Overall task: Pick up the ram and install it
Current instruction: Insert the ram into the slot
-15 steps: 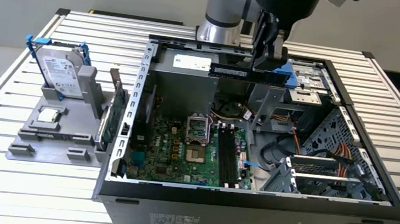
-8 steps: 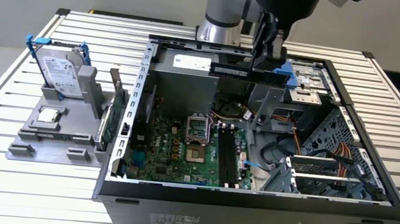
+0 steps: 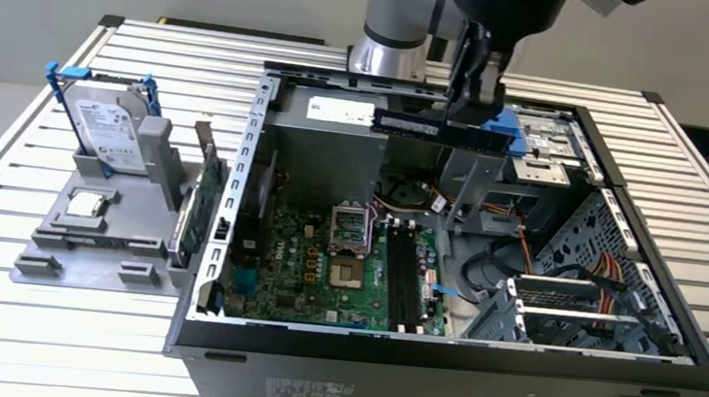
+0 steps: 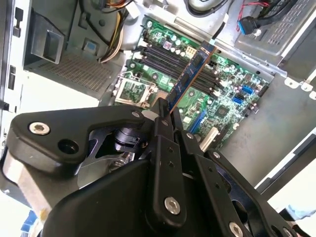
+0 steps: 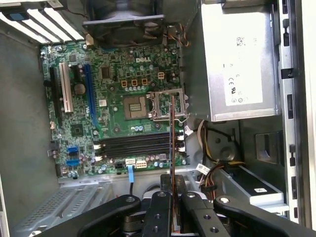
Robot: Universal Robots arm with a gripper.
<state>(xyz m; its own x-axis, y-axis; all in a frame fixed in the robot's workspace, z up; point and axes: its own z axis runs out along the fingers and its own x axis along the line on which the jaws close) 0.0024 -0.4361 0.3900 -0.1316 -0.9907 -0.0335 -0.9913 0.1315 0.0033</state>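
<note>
The long, thin, dark ram stick (image 3: 411,124) with black chips and a gold contact edge hangs level, on edge, gripped by the end effector (image 3: 474,113) above the open dark computer case (image 3: 443,363).

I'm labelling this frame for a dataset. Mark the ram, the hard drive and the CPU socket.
ram (image 3: 408,124), exterior view, on the dark board's free stretch.
hard drive (image 3: 108,126), exterior view, on its labelled silver face.
CPU socket (image 5: 134,107), first wrist view, on the socket's middle.
</note>
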